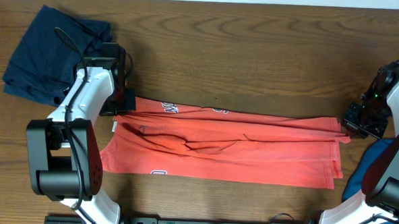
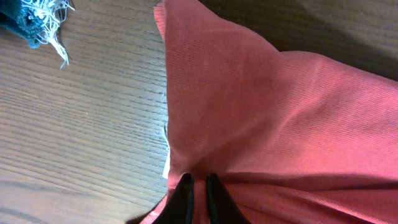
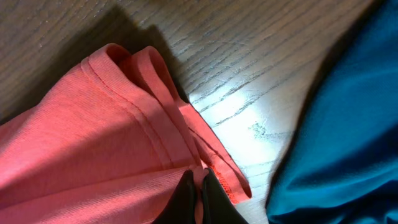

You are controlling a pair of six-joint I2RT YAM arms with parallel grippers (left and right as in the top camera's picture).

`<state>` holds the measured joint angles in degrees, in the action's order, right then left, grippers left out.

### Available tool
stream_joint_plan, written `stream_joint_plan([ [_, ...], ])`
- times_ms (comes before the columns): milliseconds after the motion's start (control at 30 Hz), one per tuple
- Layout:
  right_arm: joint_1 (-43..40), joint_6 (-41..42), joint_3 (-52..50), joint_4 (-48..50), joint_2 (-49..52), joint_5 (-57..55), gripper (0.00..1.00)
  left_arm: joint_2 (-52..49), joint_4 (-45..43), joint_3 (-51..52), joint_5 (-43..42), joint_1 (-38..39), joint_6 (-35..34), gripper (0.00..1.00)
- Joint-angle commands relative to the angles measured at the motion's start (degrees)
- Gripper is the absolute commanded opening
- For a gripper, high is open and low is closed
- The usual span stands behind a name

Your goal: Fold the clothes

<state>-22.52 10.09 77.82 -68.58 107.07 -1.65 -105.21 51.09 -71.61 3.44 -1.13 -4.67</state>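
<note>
Plainly, the coral-red T-shirt (image 1: 225, 143) is laid out long across the counter (image 1: 256, 47), drawn between the two end effectors. The left end effector (image 2: 198, 186) is clenched on a gathered pinch of cloth at one end, and the fabric fans away ahead of its fingertips. The right end effector (image 3: 200, 182) is clenched on the other end, where several layers are stacked along the stitched hem (image 3: 143, 118). A navy garment (image 1: 50, 51) is bunched near the left end effector, on the side away from the shirt. A blue garment (image 3: 336, 124) lies just beside the right end effector, apart from the hem.

The shirt is judged to be light, soft and wholly limp. No shape will be kept unless tension is held from both ends, and slack cloth can be expected to sag and wrinkle, as the creases near the middle suggest. The knit looks matte rather than slippery, so a small pinch should suffice, though thin layers may be shed from a shallow grip. Hold is best taken at hems and corners, where doubled stitching gives bulk.
</note>
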Motion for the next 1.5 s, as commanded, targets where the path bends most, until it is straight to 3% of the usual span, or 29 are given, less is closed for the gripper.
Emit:
stream_joint_plan([
  [0,-1.09,0.59,0.13,0.07,-1.53,-3.28,0.07,0.42,0.52,-0.09,3.08,-0.57,-0.35,0.08],
  [33,-1.09,0.59,0.13,0.09,-1.53,-3.28,0.16,0.42,0.52,-0.09,3.06,-0.57,-0.35,0.16],
  [100,-1.09,0.61,0.13,0.28,-1.53,-3.28,0.47,0.42,0.5,-0.11,3.06,-0.57,-0.35,0.3],
  [167,-1.09,0.83,0.13,1.11,-1.53,-3.26,0.6,0.42,0.5,-0.31,3.06,-0.57,-0.33,0.35],
  [267,-1.16,1.86,0.13,4.0,-1.53,-1.27,0.65,0.74,0.57,-1.11,2.99,-0.57,-0.33,0.36],
  [433,-1.22,-6.56,0.13,9.73,-1.53,15.1,0.64,3.41,0.55,-3.28,-3.82,-0.55,-0.26,0.39],
  [633,-1.18,-12.35,0.13,9.03,-1.81,31.69,0.52,11.61,1.11,-4.37,-16.63,-0.28,0.11,0.41],
  [833,-1.03,-2.84,-0.31,4.48,-1.86,23.96,0.45,13.55,4.87,-3.26,-19.3,3.61,0.39,0.39],
  [933,-1.03,1.14,-1.57,5.88,-1.84,16.06,0.59,12.96,3.45,1.14,-19.3,6.84,0.37,0.39],
  [1033,-1.05,2.99,-3.23,9.22,-1.84,11.43,0.61,12.13,-0.57,6.36,-19.28,9.64,0.35,0.39],
  [1267,-1.03,2.95,-9.6,19.89,-1.84,15.13,0.4,10.84,-10.8,17.68,-15.47,11.72,-1.44,0.36],
  [1467,-1.2,3.26,-11.45,23.87,-1.84,15.87,0.09,10.84,-13.66,22.51,-6.47,11.72,-3.04,0.33],
])
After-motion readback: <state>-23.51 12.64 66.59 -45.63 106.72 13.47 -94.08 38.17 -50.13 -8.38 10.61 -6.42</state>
